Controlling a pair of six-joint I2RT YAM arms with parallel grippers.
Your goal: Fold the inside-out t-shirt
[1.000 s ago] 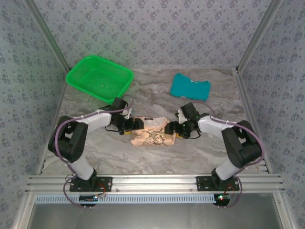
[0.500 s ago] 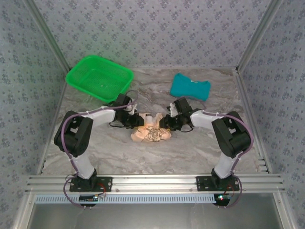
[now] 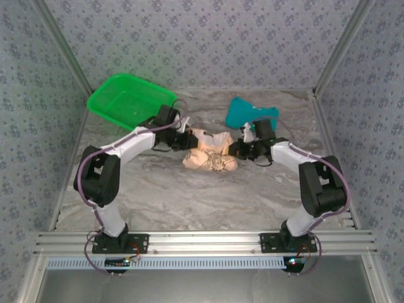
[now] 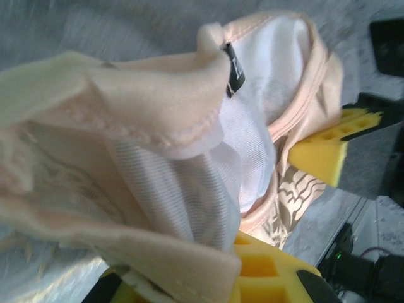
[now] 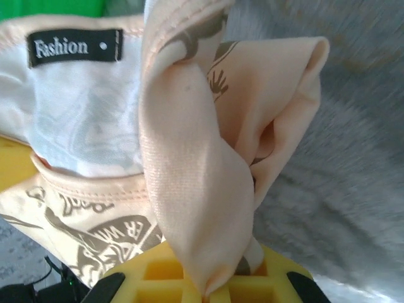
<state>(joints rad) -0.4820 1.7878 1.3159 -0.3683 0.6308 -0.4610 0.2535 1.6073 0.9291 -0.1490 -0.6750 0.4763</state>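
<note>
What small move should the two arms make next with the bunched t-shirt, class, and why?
Probably draw the left gripper and the right gripper apart to spread the cloth. Each pinches an edge of the t-shirt, which is crumpled between them and looks too bunched to fold.

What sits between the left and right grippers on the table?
The bunched inside-out t-shirt fills the gap between the left gripper and the right gripper, as the top view shows. Both wrist views show its cloth clamped.

The shirt (image 4: 145, 120) hides much of the left gripper (image 4: 252, 278) and runs off the picture's left edge. The right gripper (image 5: 208, 284) is cut by the bottom edge. The table (image 5: 353, 126) is blurred.
</note>
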